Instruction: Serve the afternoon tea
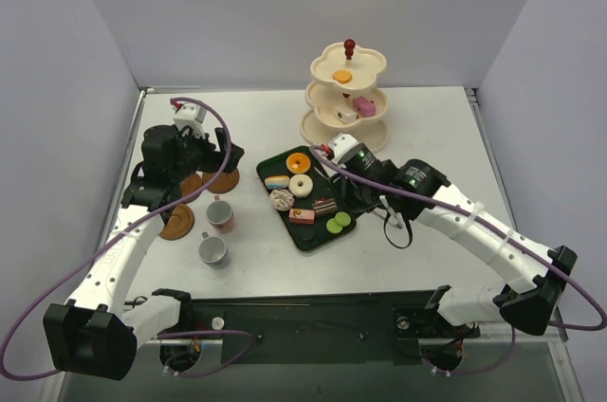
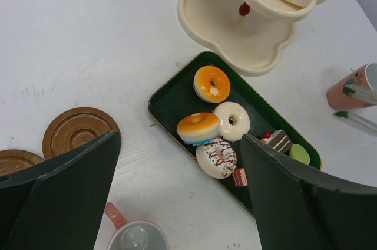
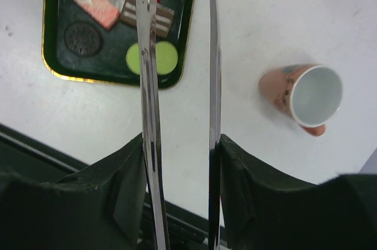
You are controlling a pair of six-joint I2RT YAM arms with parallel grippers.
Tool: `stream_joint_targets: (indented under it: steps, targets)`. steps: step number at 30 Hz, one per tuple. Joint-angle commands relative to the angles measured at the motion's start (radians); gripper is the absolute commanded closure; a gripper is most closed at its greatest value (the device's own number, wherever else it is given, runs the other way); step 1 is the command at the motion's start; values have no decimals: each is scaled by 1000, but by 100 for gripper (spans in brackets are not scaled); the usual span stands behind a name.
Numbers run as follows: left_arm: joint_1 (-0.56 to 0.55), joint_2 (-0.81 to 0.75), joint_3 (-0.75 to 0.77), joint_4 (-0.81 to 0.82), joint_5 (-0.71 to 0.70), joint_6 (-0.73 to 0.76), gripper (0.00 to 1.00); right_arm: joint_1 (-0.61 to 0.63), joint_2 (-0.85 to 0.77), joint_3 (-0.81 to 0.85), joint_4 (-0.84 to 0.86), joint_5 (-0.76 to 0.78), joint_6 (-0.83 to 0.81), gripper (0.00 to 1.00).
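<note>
**Overhead view.** A cream three-tier stand with a red knob (image 1: 346, 94) is upright at the far centre of the white surface (image 1: 427, 137). It has an orange sweet on the top tier and a white and a pink piece on the middle tier. Just in front lies a dark green rectangular tray (image 1: 311, 234), long axis running far-left to near-right. It holds small toy sweets (image 1: 282, 199): donuts at the far end, cake slices and green macarons at the near end. Round brown saucers (image 1: 176, 222) lie to the left, with an upright pink cup (image 1: 220, 215) and a grey cup (image 1: 212, 250) near them.

**Left wrist view.** The left gripper (image 2: 181, 144) hangs above the surface, jaws released and wide apart, nothing between them.

**Right wrist view.** The right gripper (image 3: 179, 167) has its jaws clenched on long metal tongs (image 3: 147, 85). The two blades run straight away from the wrist, past the tray's macaron end.

**Wrist views only.** A second pink cup (image 3: 306, 96) stands upright beside the tray, mouth up. The overhead view does not show this cup.
</note>
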Motion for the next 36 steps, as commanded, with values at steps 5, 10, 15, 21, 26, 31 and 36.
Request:
stream_joint_targets:
  steps: [5, 10, 15, 21, 26, 31, 36]
  targets:
    - [4, 3, 18, 42, 1, 4, 6, 86, -101, -221, -35, -98, 165, 59]
    - [4, 9, 17, 41, 2, 6, 6, 137, -84, -286, 2, -137, 148, 61]
    - [4, 14, 15, 39, -1, 6, 6, 140, -37, -292, 48, -169, 93, 59]
    - [4, 17, 18, 38, -6, 10, 6, 142, 47, -277, 65, -175, 36, 57]
    - [4, 21, 20, 38, -6, 10, 6, 143, 95, -257, 75, -147, 13, 58]
    - [7, 20, 21, 36, -4, 12, 6, 143, 127, -243, 82, -114, 1, 61]
    - [5, 20, 21, 38, -4, 12, 6, 143, 135, -243, 82, -88, -2, 61]
